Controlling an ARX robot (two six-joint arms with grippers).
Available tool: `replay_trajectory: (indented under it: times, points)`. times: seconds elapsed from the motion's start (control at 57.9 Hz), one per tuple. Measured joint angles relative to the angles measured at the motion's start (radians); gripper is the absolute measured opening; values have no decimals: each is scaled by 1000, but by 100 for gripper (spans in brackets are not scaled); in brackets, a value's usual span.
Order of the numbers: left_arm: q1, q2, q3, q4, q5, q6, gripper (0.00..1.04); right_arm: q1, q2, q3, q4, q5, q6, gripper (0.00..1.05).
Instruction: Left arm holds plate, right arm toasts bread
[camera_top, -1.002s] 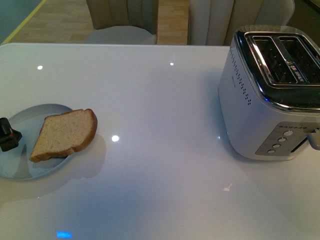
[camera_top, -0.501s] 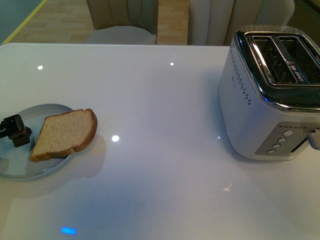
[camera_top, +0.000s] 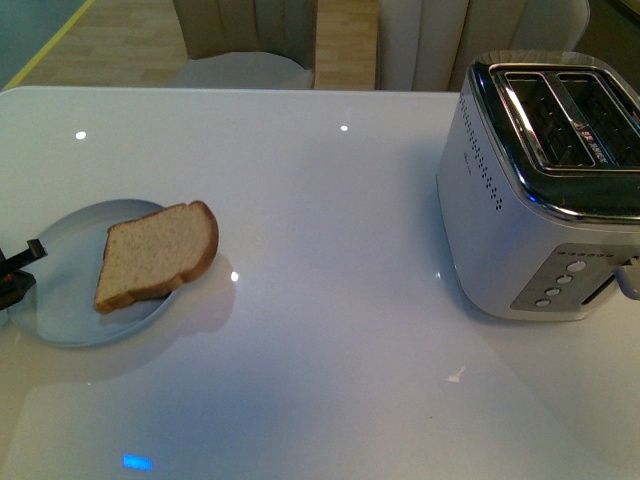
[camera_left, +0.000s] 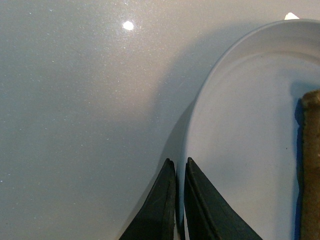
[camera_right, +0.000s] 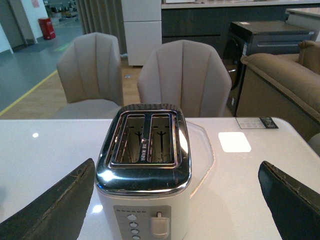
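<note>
Plate (camera_left: 240, 125) rim clamped in left gripper (camera_left: 177, 165), bread (camera_top: 158, 255) a little past its tips; right gripper (camera_right: 176, 167) spread wide, toaster (camera_right: 144, 182) straight ahead.

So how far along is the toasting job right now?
Done: the left gripper grips the plate by its rim. In hand: nothing yet for the right gripper, open and facing the toaster. Left: the bread lies on the plate, and the toaster slots are empty.

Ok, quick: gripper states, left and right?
Left gripper: closed on the plate rim.
Right gripper: open, empty, facing the toaster.
</note>
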Motion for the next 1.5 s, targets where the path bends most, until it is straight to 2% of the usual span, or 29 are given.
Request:
replay_trajectory:
  times: [0.328,0.708,1.14,1.503]
  points:
    - [8,-56,-43,-4,21,-92,3,0,0,0,0,0,0,96]
    - [-20,-338,-137,-73,56,-130,3,0,0,0,0,0,0,96]
    - [-206,-691,-153,-260,61,-213,3,0,0,0,0,0,0,96]
    - [-436,-806,-68,-420,-3,-318,3,0,0,0,0,0,0,96]
